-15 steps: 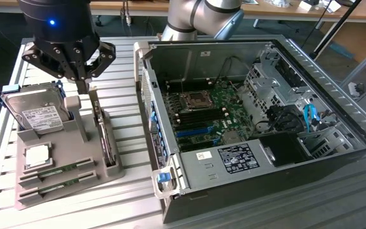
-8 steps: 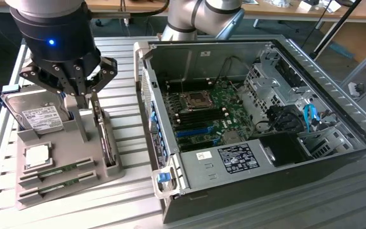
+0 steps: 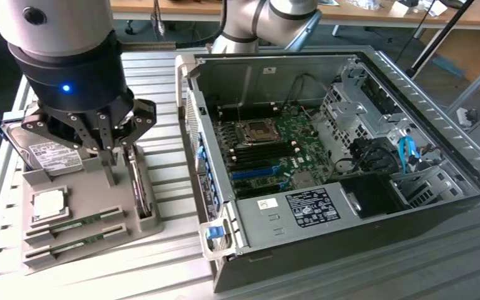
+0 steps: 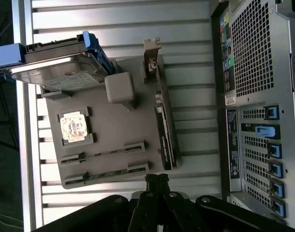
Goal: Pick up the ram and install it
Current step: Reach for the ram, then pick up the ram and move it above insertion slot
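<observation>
Exterior view: pincer (image 3: 108, 178) pinched narrow and empty, hanging over the grey holder (image 3: 132, 234). The ram (image 3: 75, 224) stands on edge in a slot just below it, probably so it can be gripped from above.

Wrist view: ram (image 4: 105, 152) close ahead of the fingertips, untouched. Open computer case (image 4: 253, 72) sits alongside on the bench.

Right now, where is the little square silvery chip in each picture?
Exterior view: the small square silver-topped chip sits on the grey holder tray, at the exterior view's left, between the silver boxy hard drive and the two long slots.
Wrist view: the chip lies on the same tray, between the hard drive and the slots.
Shared landmark: the hard drive.
</observation>
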{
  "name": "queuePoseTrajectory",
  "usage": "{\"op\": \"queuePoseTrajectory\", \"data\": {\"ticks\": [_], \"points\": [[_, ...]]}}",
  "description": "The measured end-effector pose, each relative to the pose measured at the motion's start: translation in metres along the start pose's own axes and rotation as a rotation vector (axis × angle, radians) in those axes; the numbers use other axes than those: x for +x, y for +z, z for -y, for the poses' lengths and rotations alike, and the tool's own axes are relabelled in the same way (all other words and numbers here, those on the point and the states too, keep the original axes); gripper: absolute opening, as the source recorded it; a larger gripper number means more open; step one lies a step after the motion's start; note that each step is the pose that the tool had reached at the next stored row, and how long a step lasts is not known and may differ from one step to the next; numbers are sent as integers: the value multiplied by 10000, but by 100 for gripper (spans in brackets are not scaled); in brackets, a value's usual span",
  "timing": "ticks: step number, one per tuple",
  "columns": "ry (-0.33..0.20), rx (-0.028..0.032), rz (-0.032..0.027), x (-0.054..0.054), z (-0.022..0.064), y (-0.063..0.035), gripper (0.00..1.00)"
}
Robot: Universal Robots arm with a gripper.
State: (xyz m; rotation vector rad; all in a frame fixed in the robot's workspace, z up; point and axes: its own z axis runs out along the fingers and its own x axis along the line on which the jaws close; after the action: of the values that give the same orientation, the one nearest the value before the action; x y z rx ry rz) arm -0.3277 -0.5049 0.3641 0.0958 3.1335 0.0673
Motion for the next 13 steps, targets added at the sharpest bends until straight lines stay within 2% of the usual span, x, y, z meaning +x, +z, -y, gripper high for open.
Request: {"op": "queuePoseTrajectory", "data": {"ticks": [2,3,13], "points": [[-2,0,1,-3,76,6,11],[-2,1,0,-3,84,5,11],[-2,0,1,-3,85,6,11]]}}
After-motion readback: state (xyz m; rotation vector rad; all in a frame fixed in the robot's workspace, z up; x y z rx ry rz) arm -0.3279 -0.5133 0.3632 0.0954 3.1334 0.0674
